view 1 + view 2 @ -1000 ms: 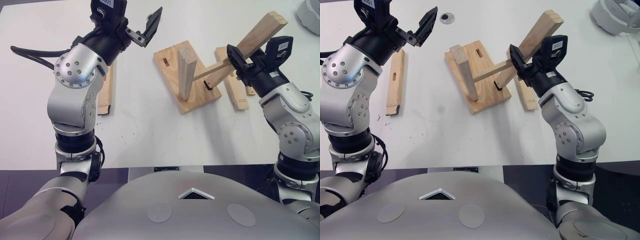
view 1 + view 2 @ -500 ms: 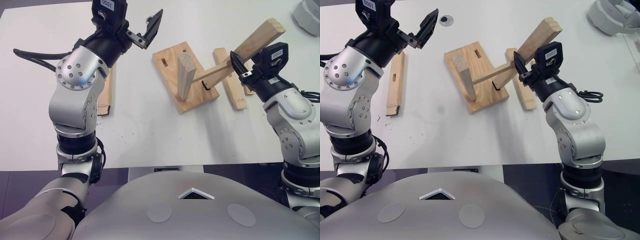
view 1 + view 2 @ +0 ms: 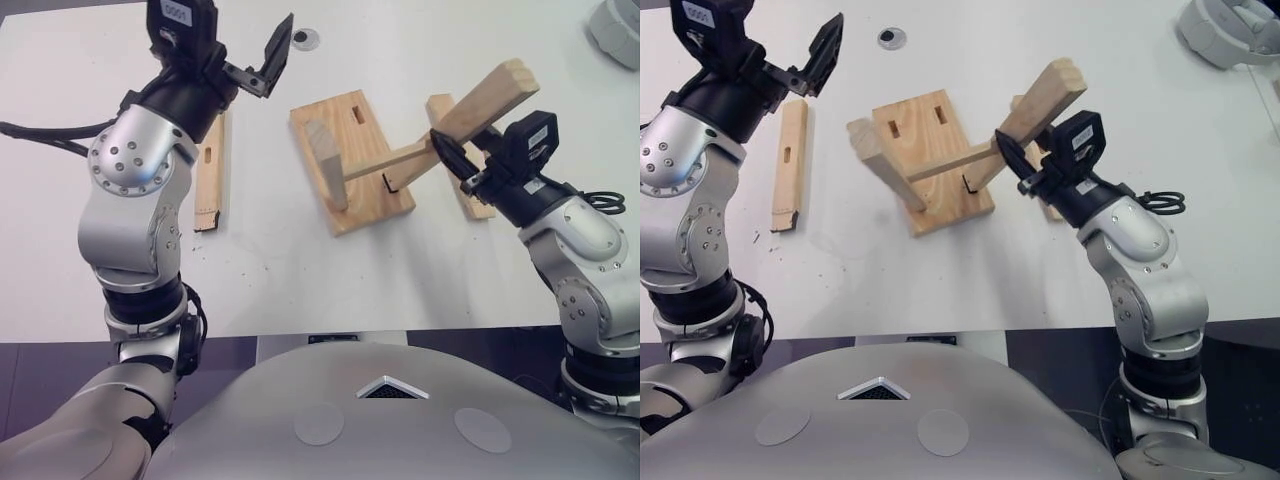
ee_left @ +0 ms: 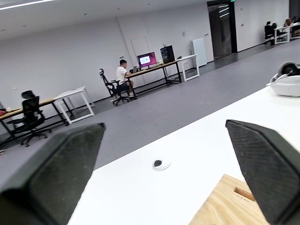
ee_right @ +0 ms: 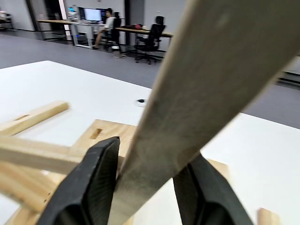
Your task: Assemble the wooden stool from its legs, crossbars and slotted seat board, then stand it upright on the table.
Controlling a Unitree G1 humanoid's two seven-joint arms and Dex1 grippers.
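Observation:
The slotted seat board [image 3: 362,128] lies flat at mid-table. One leg [image 3: 328,178] stands in it, and a thin crossbar [image 3: 390,160] runs from that leg to a second leg [image 3: 485,95], which tilts up to the right from the board's edge. My right gripper [image 3: 458,160] is shut on this tilted leg partway up; its dark fingers [image 5: 89,183] clamp the leg [image 5: 187,84] from both sides. My left gripper [image 3: 240,65] is raised above the table left of the board, open and holding nothing [image 4: 164,125]. A loose leg [image 3: 210,170] lies flat beneath it.
More loose wooden pieces [image 3: 447,108] lie on the table behind the right gripper. A small white googly eye with a black pupil sits at the table's far side. A white device [image 3: 615,25] rests at the far right corner, and a black cable [image 3: 600,200] loops near the right arm.
The board with its legs has slid and turned to the left. My right gripper went with it, still on the tilted leg. The left arm swung slightly left, its gripper still open.

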